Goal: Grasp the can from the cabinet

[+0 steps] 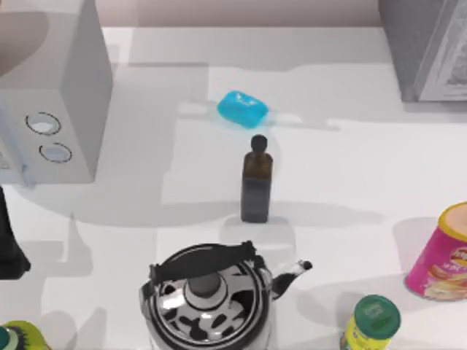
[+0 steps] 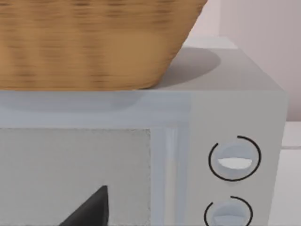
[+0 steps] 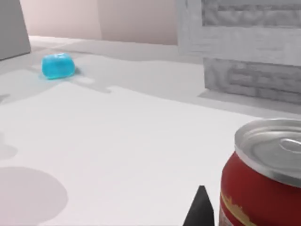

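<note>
A red can (image 3: pixel 263 183) with a silver pull-tab top stands very close in the right wrist view, upright, its base cut off by the frame. A dark tip of my right gripper (image 3: pixel 200 209) shows just beside it; whether they touch I cannot tell. The grey cabinet (image 3: pixel 249 47) rises behind the can and sits at the table's back right corner (image 1: pixel 430 44). My left arm (image 1: pixel 9 244) is at the table's left edge, and a dark part of its gripper (image 2: pixel 89 209) faces the microwave's door.
A microwave (image 1: pixel 51 95) with a wicker basket (image 2: pixel 89 42) on top stands back left. A blue soap bar (image 1: pixel 243 108), a dark bottle (image 1: pixel 256 182) and a kettle (image 1: pixel 208 299) occupy the middle. A pink canister (image 1: pixel 441 255) and a yellow-green bottle (image 1: pixel 372 324) stand front right.
</note>
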Controlling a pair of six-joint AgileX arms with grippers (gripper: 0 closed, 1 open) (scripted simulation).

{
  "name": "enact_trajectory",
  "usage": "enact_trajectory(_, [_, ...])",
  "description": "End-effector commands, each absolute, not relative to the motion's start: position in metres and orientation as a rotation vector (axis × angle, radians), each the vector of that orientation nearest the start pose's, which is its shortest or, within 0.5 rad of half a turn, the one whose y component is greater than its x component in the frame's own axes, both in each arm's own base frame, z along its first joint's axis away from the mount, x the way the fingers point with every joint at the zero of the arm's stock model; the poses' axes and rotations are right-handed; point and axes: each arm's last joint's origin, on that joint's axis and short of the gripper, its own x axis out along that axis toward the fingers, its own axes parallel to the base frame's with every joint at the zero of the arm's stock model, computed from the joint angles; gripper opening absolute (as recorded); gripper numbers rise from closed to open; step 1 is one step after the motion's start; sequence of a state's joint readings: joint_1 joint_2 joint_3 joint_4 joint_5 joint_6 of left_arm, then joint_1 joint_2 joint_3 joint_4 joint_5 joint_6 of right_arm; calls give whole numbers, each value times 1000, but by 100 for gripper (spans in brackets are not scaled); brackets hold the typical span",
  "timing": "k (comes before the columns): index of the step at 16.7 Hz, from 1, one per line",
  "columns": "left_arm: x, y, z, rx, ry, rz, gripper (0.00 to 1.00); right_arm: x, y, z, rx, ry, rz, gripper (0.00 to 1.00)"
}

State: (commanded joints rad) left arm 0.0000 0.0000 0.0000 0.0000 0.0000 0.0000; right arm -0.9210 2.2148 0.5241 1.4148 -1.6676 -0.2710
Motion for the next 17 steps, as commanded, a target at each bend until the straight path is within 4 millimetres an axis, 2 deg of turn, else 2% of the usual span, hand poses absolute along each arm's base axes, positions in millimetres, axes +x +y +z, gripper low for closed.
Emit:
enact_trajectory(11, [106, -1, 160, 0, 0, 0, 100, 192, -200, 42, 11, -15, 768, 98])
enact_trajectory(17, [106, -1, 160, 0, 0, 0, 100, 192, -200, 42, 11, -15, 768, 100])
